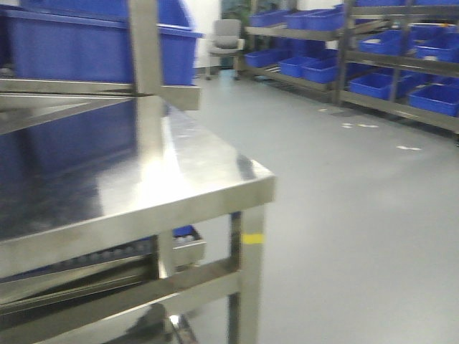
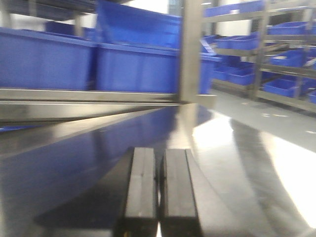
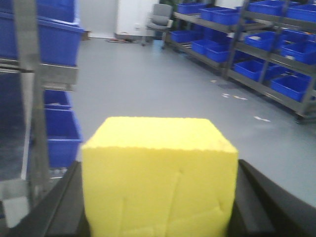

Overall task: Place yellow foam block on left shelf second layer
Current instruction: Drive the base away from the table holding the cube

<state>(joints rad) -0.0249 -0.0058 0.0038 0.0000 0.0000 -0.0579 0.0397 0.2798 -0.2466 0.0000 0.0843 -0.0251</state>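
Bins (image 2: 49, 59) blue, contents hidden; right gripper (image 3: 159, 202) clamps yellow foam block (image 3: 158, 163); left gripper (image 2: 159, 165) pressed closed, empty.

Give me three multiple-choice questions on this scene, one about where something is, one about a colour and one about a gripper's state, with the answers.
1. Where is the yellow foam block?
A) held in the right gripper
B) lying on a tray
C) inside a cardboard box

2. What colour are the storage bins on the racks?
A) red
B) blue
C) green

3. How does the left gripper stand?
A) wide open
B) shut, with nothing between its fingers
C) clamped on a block

Answers:
1 A: the right wrist view shows the block filling the gap between the black fingers.
2 B: every bin in view is blue.
3 B: its two black fingers meet over the steel tabletop.
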